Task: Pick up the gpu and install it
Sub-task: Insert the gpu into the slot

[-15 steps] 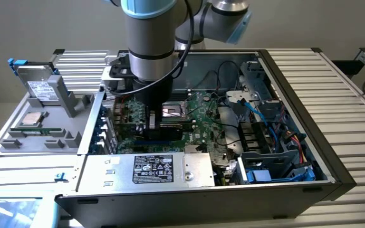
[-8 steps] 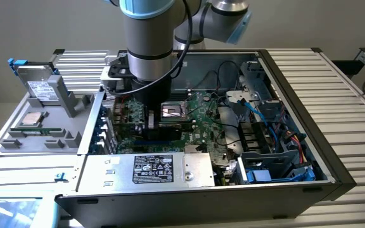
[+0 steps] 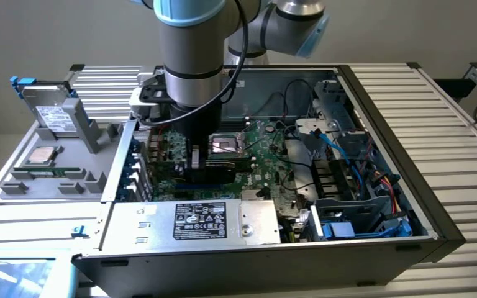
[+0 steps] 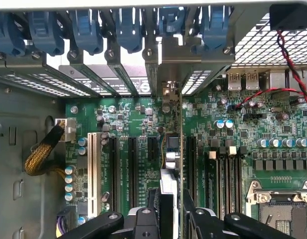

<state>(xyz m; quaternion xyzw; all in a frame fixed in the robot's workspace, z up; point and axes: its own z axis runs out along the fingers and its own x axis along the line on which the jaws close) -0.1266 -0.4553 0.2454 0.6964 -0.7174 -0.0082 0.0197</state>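
From my station, the grey Universal Robots arm (image 3: 190,56) reaches straight down into the open black desktop computer case (image 3: 425,205), which lies on its side on the ribbed aluminium worktop (image 3: 446,118). The black end effector (image 4: 169,201) is clamped on the gpu (image 4: 172,154), a thin expansion card I see edge-on in the wrist view, with one finger pressed on each face.

The card stands upright over the green motherboard (image 4: 143,117), running along the row of long black expansion slots (image 4: 132,169), with further slots on either side of it. Its silver end bracket (image 4: 169,62) sits at the case's rear wall, among the blue plastic slot latches (image 4: 86,30). I cannot tell whether the card's lower edge is seated in a slot or only just above it.

In the exterior view the end effector (image 3: 192,155) is low inside the case, just beside the square metal processor socket (image 3: 224,146). The silver power supply box with a black label (image 3: 193,222) fills the near corner of the case. Outside the case, on the exterior view's left, a grey moulded parts holder (image 3: 23,180) carries a silver labelled hard drive (image 3: 54,115) standing on edge. A yellow-sleeved cable bundle (image 4: 41,154) curves along the motherboard's edge.
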